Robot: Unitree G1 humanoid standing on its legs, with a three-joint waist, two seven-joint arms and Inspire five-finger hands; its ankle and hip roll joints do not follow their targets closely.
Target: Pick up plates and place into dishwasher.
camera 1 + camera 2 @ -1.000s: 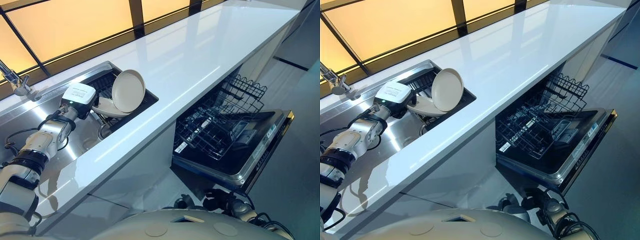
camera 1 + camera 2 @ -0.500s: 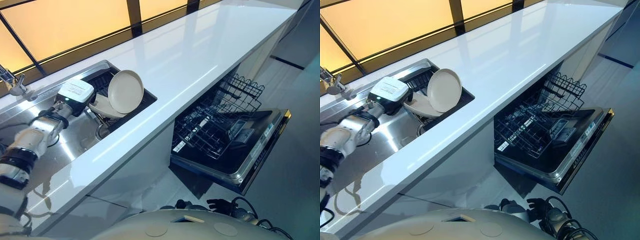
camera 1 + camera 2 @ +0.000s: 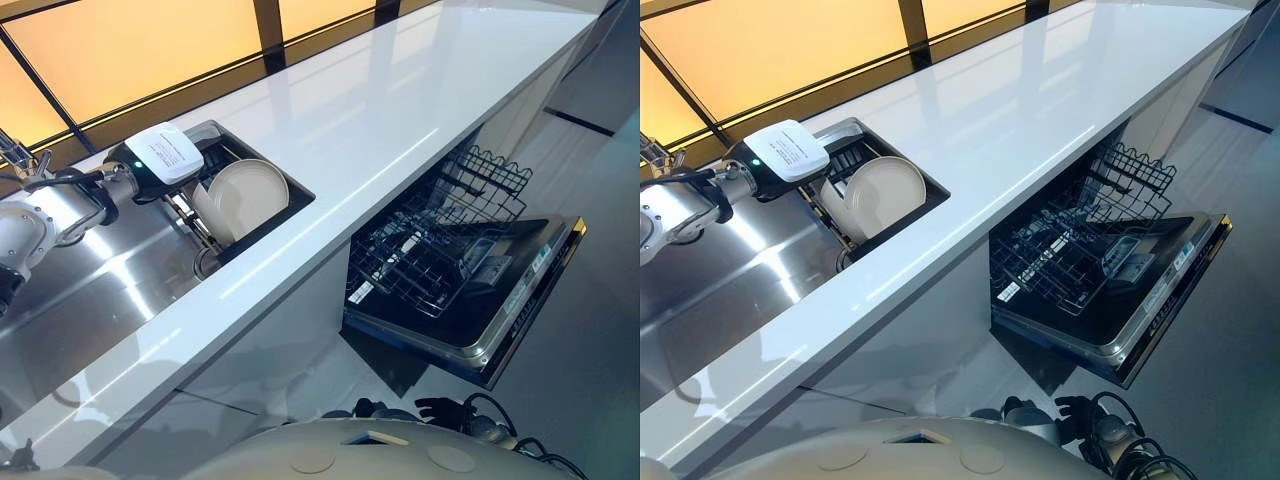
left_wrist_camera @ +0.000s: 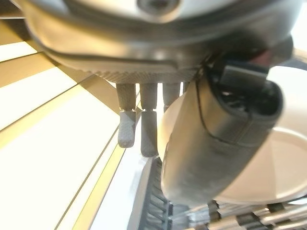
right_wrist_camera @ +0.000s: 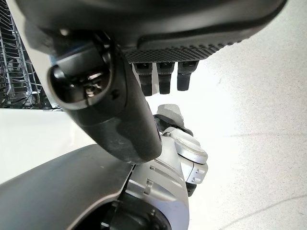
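A cream plate (image 3: 248, 198) leans in the dark dish rack (image 3: 262, 222) at the sink's right end, with another pale dish rim (image 3: 203, 208) just behind it. My left hand (image 4: 216, 143) hovers over the rack's back-left corner. Its fingers (image 4: 147, 120) are curled nearly shut, and the plate (image 4: 283, 163) lies past the thumb, apart from the fingers. The dishwasher (image 3: 500, 300) stands open below the counter with its wire rack (image 3: 430, 260) pulled out over the door. My right hand (image 5: 110, 105) hangs low near the floor (image 3: 445, 410), fingers relaxed and holding nothing.
A steel sink basin (image 3: 90, 290) with a faucet (image 3: 15, 150) lies at the left. The long white counter (image 3: 380, 110) runs to the back right. The dishwasher door juts out into the grey floor (image 3: 590, 380).
My left arm has risen. The cream plate, which stood high above the counter edge, now leans lower in the rack.
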